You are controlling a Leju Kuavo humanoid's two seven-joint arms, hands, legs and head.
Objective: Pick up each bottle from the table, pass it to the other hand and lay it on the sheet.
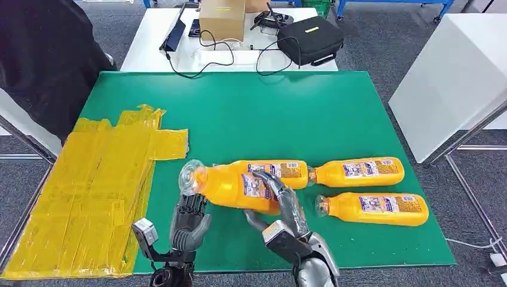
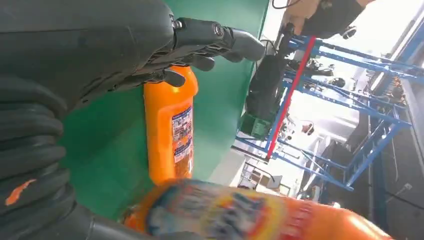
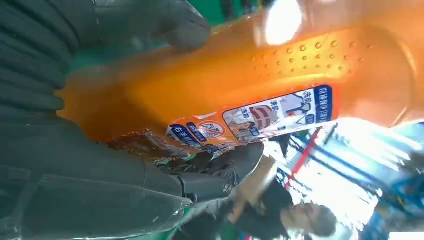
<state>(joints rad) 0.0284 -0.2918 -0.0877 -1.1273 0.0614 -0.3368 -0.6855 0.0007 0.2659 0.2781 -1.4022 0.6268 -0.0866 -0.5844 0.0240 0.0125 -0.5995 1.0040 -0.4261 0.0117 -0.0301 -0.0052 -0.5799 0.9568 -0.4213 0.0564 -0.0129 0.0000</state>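
The right hand [image 1: 286,206] grips the lifted bottle [image 1: 236,186] around its middle, above the green mat [image 1: 335,113]; the left hand [image 1: 189,222] waits open beneath its cap end; the handover looks underway; next the left hand must close before the right lets go, then carry it to the yellow sheet [image 1: 89,191].

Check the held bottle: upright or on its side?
On its side: the held bottle lies roughly level in the right hand, cap end toward the left hand.

Each robot hand [image 1: 190,224] [image 1: 286,206] is dark grey with jointed fingers — ribbed grey covers, silver wrists.
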